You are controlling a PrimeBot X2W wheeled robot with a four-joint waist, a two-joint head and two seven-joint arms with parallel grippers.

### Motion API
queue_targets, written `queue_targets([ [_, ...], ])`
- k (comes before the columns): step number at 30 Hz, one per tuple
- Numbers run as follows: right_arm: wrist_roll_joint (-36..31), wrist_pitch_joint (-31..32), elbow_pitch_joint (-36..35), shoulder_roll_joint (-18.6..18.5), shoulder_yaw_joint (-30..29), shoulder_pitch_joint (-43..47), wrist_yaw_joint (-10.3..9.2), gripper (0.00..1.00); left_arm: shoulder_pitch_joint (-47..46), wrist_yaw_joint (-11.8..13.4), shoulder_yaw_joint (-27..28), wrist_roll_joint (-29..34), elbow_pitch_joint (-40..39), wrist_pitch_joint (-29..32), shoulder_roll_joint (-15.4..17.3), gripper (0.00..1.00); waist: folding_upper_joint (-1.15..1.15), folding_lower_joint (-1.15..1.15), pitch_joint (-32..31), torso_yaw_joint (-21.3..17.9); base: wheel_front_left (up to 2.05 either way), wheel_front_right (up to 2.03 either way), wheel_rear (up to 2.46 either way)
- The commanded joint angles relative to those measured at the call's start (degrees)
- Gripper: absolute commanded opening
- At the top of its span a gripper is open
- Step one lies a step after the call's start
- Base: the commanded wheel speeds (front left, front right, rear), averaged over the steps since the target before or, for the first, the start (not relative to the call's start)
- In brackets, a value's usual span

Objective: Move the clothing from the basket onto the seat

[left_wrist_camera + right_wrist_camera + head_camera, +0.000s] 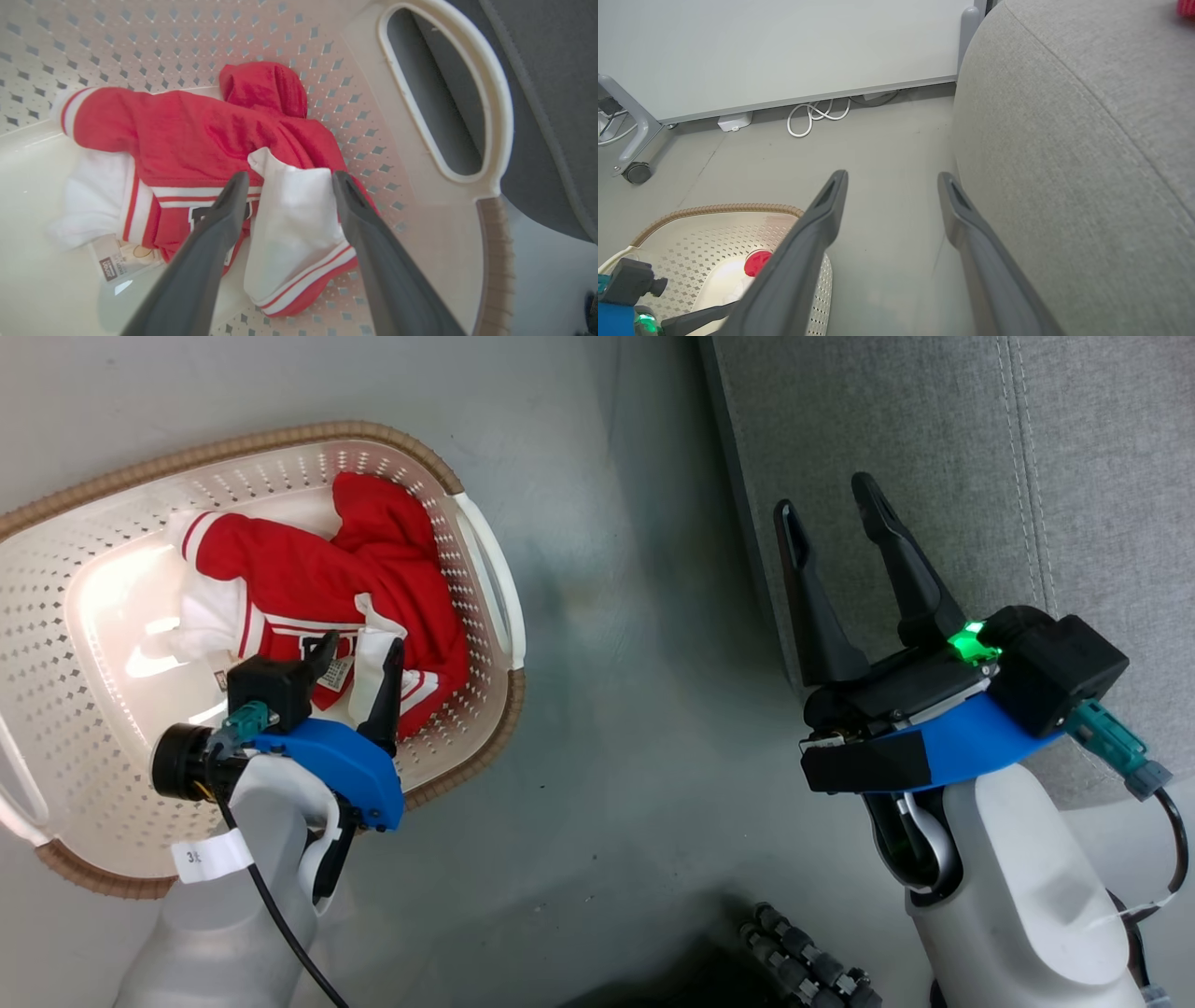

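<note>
The cream perforated basket [471,527] stands on the floor at the left, holding the red clothing [308,574] with white trim. My left gripper [359,658] reaches down into it. In the left wrist view it [290,179] is open, its fingers on either side of a white sleeve [292,219] with a red-and-white cuff. A paper tag [119,261] lies by the garment's hem. The grey seat [934,448] fills the upper right. My right gripper [826,502] hovers open and empty at its edge. In the right wrist view the right gripper [892,179] points along the floor beside the seat [1073,163].
Grey floor [635,616] separates the basket and the seat. In the right wrist view a white panel on a castor frame [637,170] stands at the back, with a coiled white cable [817,116] beneath it. A scrap of red [1186,7] shows on the seat's top.
</note>
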Motion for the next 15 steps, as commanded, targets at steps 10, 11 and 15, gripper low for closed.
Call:
queue_targets([
  [10, 1.5, -0.4, -1.0, 0.2, 0.4, -1.0, 0.01, 1.0, -4.9, -0.1, -2.6, -2.7, 8.2, 2.4, 0.3, 1.0, 0.0, -0.01, 2.0, -1.3, 0.0, 0.0, 0.0],
  [11, 1.6, -0.4, -1.1, 0.2, 0.4, -0.9, 0.01, 1.0, -5.2, -0.1, -2.7, -2.7, 8.9, 2.5, 0.2, 1.0, 0.0, -0.01, 2.1, -1.4, 0.0, 0.0, 0.0],
  [15, 2.1, -0.4, -1.3, 0.2, 0.6, -0.8, 0.01, 1.0, -6.7, 0.2, -3.1, -2.7, 11.7, 3.3, -0.2, 1.0, 0.0, -0.01, 2.4, -1.6, 0.0, 0.0, 0.0],
])
